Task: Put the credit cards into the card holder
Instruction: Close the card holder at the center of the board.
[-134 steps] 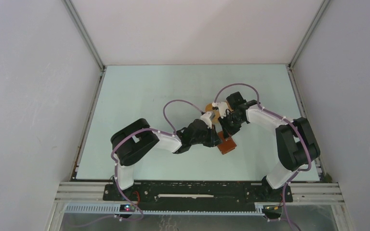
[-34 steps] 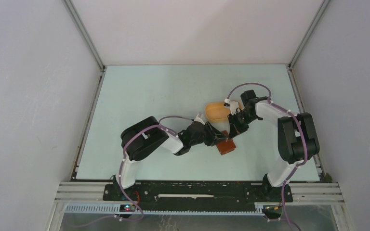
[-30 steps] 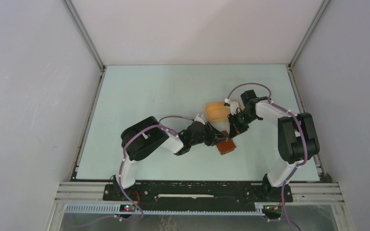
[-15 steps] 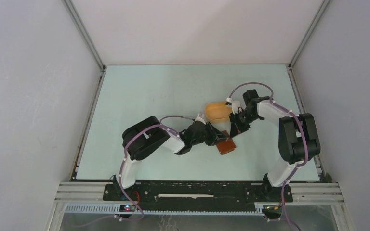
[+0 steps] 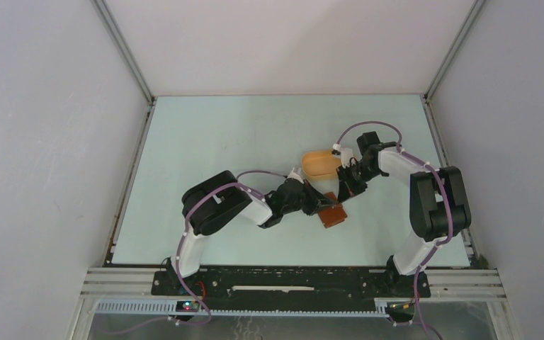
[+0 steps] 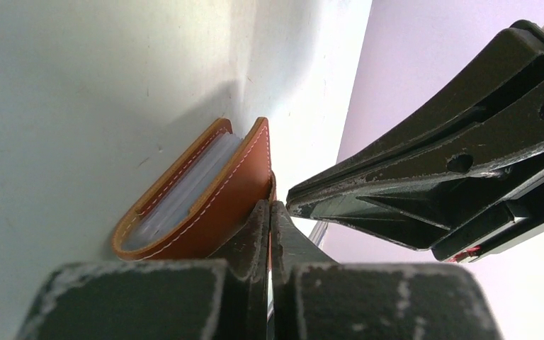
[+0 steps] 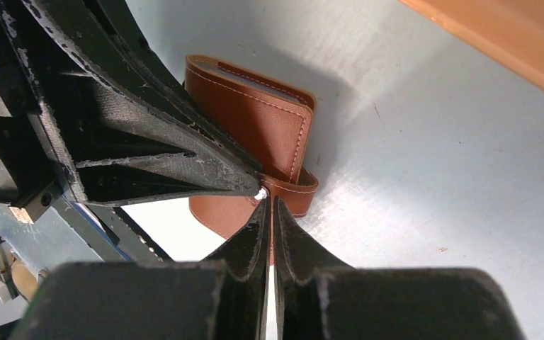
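Observation:
The reddish-brown card holder (image 5: pixel 333 214) lies folded on the table, just in front of the two grippers. Pale credit cards (image 6: pixel 182 196) show edge-on between its covers, and also as a bluish edge of the credit cards (image 7: pixel 256 77) in the right wrist view. My left gripper (image 6: pixel 270 206) is shut with a thin sliver of brown leather between its tips, right beside the card holder (image 6: pixel 216 202). My right gripper (image 7: pixel 269 202) is shut on the holder's flap (image 7: pixel 221 213), next to the strap (image 7: pixel 294 190). The two grippers' tips nearly touch; left gripper (image 5: pixel 324 205), right gripper (image 5: pixel 341 193).
An orange-yellow oval tray (image 5: pixel 320 162) stands just behind the grippers; its edge (image 7: pixel 517 49) fills the right wrist view's top right corner. White walls enclose the pale green table (image 5: pixel 219 142) on three sides.
My left gripper's jaws have closed over the last second. Both arms and the card holder have stayed nearly where they were.

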